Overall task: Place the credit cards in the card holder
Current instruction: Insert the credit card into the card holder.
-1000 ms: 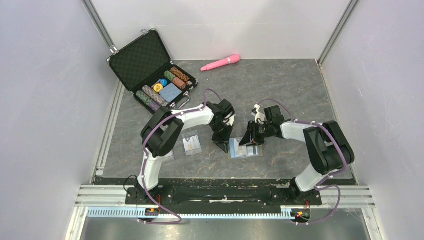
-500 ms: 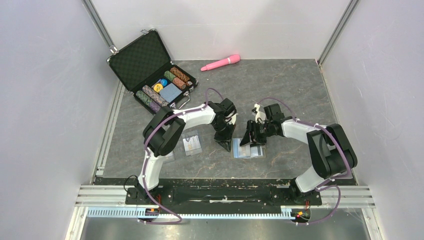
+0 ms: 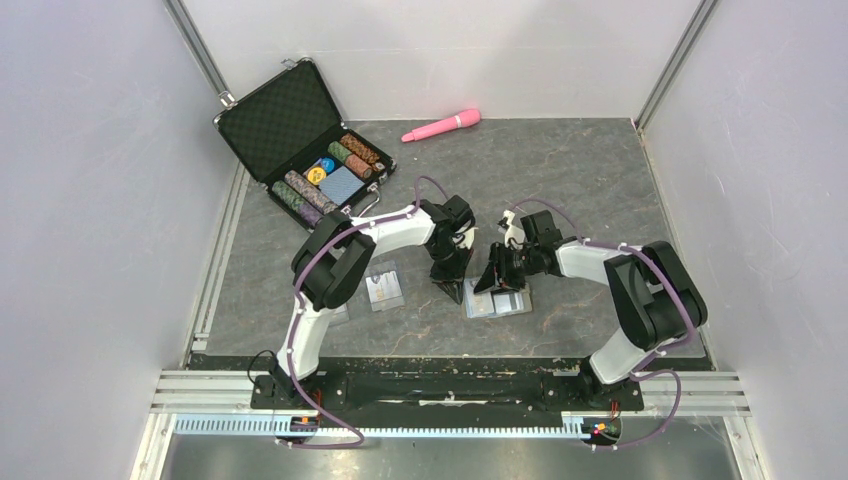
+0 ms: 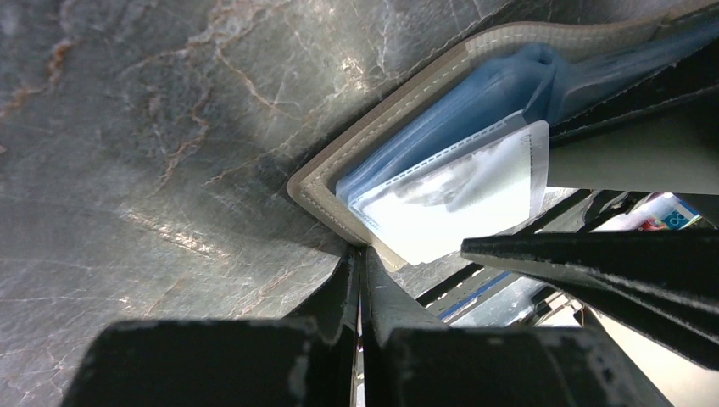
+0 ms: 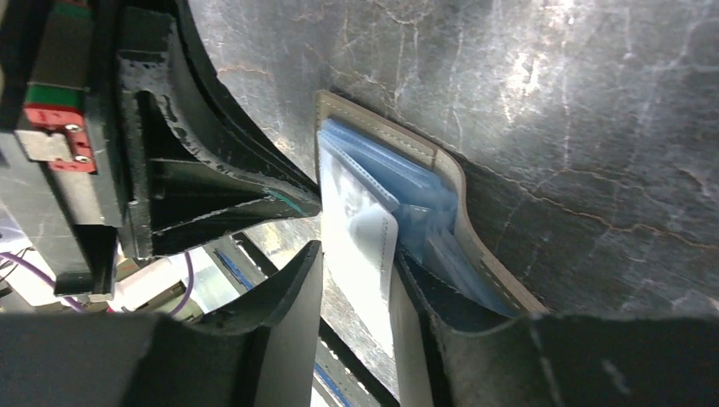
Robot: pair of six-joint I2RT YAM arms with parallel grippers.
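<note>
The card holder (image 3: pixel 500 303) lay open on the grey marbled table (image 3: pixel 580 180), near the front edge and between the two arms. Its light-blue lining faced up.

The left gripper (image 3: pixel 452 288) pointed down at the holder's left side. In the left wrist view its fingers were pressed together with nothing between them. The left gripper (image 4: pixel 360 254) had its tip at the rounded corner of the card holder (image 4: pixel 381 127), right against the khaki stitched border. Whether the tip pressed on the border or only met it could not be told.

The right gripper (image 3: pixel 490 282) came in from the other side, tilted down over the holder's upper edge. In the right wrist view the right gripper (image 5: pixel 358 252) had its fingers partly apart. A clear plastic sleeve (image 5: pixel 360 229) of the lining, glaring white, showed in the gap between them. Whether the fingers touched that sleeve could not be told. The tan border of the card holder (image 5: pixel 449 170) curved past on the right. The dark body of the left gripper filled the left of that view, close beside.

One of the credit cards (image 3: pixel 383 287) lay flat on the table to the left of the holder, near the left arm's forearm. A second card (image 3: pixel 337 314) lay further left, partly hidden under that arm's elbow.

At the far left of the table a black hard case (image 3: pixel 285 125) stood open with rows of poker chips (image 3: pixel 350 155) and a blue deck (image 3: pixel 340 183) inside. A pink wand-shaped object (image 3: pixel 441 125) lay near the back wall, well apart from everything else.
</note>
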